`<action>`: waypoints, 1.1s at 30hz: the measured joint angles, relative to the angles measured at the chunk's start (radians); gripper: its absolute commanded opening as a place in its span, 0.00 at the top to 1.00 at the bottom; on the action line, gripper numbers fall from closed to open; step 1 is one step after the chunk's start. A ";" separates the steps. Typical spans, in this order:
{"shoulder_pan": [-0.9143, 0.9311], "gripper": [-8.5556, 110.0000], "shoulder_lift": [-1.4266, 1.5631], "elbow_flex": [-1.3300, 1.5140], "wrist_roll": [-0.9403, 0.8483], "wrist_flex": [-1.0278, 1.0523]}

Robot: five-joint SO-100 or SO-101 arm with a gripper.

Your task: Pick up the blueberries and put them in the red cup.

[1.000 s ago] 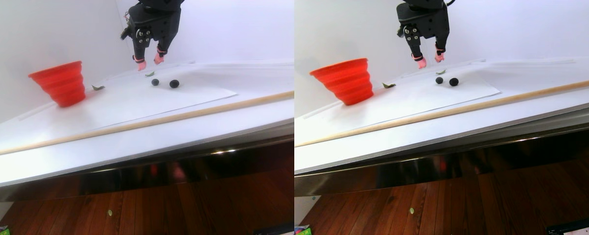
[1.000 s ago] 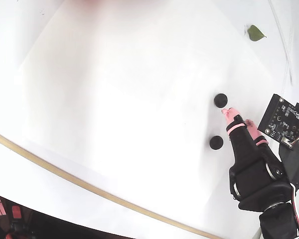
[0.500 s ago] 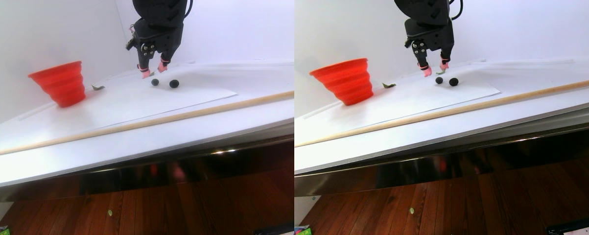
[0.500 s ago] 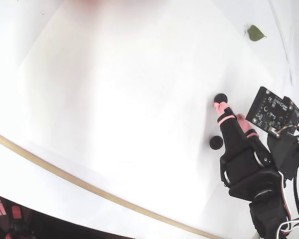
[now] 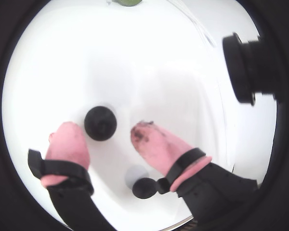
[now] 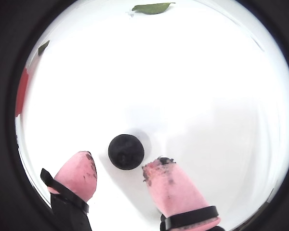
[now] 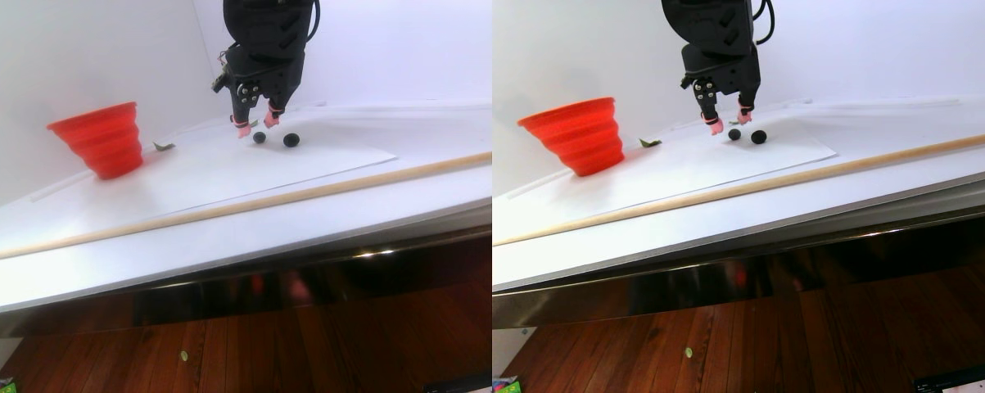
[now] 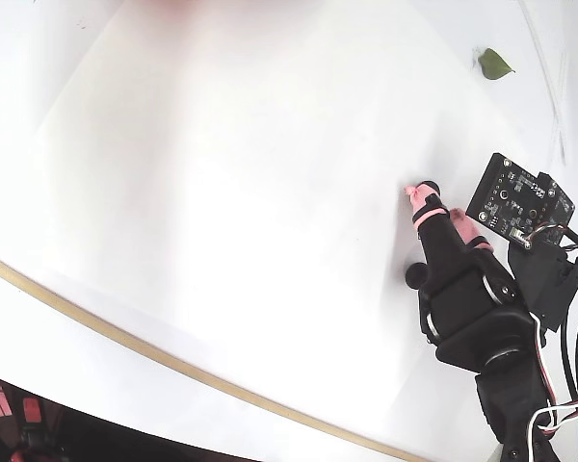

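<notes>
Blueberry [image 6: 126, 151] between tool [image 6: 120, 172] tips; stereo adds cup [image 7: 99, 139].

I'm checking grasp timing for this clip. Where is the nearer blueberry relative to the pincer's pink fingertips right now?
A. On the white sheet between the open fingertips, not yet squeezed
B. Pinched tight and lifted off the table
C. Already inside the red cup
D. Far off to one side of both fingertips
A: in a wrist view the blueberry lies on the white sheet between the spread fingertips of the pincer, with white showing on both sides.
</notes>
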 measured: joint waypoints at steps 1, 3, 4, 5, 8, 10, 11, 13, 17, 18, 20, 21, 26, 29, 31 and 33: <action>0.000 0.76 -0.006 -0.005 0.000 -0.003; 0.000 0.76 -0.015 -0.012 0.000 -0.009; 0.000 0.76 -0.020 -0.017 0.000 -0.012; 0.000 0.76 -0.023 -0.020 0.000 -0.014; 0.000 0.76 -0.038 -0.031 0.000 -0.014; 0.000 0.76 -0.048 -0.038 0.000 -0.014; 0.000 0.76 -0.051 -0.041 0.000 -0.014; 0.000 0.76 -0.057 -0.043 0.000 -0.014; 0.000 0.76 -0.074 -0.049 0.000 -0.014; 0.000 0.77 -0.080 -0.054 0.000 -0.014; 0.000 0.77 -0.091 -0.060 0.000 -0.021; 0.000 0.77 -0.094 -0.063 0.000 -0.025; 0.000 0.77 -0.109 -0.081 0.000 -0.028; 0.000 0.77 -0.124 -0.089 0.000 -0.032; 0.000 0.78 -0.126 -0.091 0.000 -0.034; 0.000 0.79 -0.126 -0.091 0.000 -0.034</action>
